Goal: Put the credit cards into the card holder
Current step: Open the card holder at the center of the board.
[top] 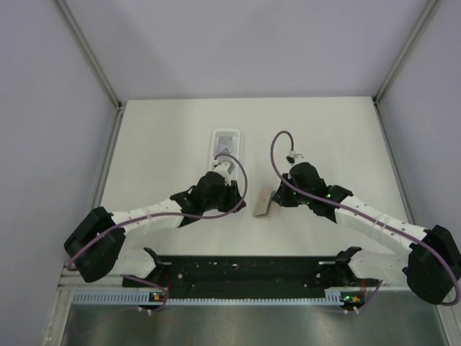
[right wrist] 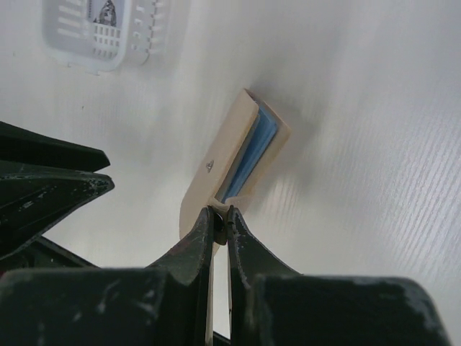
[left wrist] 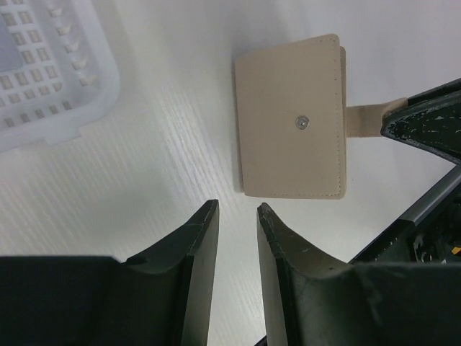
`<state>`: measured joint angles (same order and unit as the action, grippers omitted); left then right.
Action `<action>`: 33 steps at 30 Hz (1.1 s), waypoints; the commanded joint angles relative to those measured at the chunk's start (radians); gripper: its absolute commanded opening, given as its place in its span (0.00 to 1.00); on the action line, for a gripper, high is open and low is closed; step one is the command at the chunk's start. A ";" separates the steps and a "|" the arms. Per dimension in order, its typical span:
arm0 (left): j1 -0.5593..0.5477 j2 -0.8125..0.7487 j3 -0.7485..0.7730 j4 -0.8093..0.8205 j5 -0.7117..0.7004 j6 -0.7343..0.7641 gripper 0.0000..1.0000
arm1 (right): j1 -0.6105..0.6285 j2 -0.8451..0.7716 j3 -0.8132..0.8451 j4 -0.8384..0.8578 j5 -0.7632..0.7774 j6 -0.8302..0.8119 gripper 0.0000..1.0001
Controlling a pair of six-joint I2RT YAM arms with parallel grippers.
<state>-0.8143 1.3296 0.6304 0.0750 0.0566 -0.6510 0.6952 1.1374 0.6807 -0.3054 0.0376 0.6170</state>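
The tan card holder [top: 261, 202] is held up over the white table between my two grippers, folded nearly flat, snap dot up [left wrist: 292, 119]. Its blue inside shows along one edge [right wrist: 238, 155]. My right gripper [right wrist: 221, 213] is shut on the holder's closing tab, seen from above [top: 275, 196]. A little short of the holder's near edge, my left gripper [left wrist: 236, 207] stands open with only bare table between its fingers [top: 239, 203]. A pale credit card [right wrist: 103, 11] with dark marks lies in the clear tray [top: 226, 148].
The long clear plastic tray [left wrist: 50, 79] stands behind the left gripper, towards the back of the table. Grey walls close in the table on three sides. A black rail [top: 245, 274] with the arm bases runs along the near edge.
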 commanded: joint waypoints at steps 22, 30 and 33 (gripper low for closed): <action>-0.037 -0.073 0.040 -0.020 -0.029 0.042 0.37 | -0.063 -0.019 -0.056 0.207 -0.239 0.026 0.00; -0.037 -0.136 0.071 -0.061 -0.075 0.062 0.38 | -0.080 -0.054 -0.070 0.186 -0.211 0.027 0.00; -0.037 -0.147 0.092 -0.052 -0.026 0.063 0.38 | -0.083 -0.056 -0.072 0.183 -0.217 0.027 0.00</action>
<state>-0.8471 1.2217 0.6617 -0.0040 0.0025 -0.6067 0.6250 1.1156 0.6079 -0.1490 -0.1864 0.6399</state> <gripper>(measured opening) 0.374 0.032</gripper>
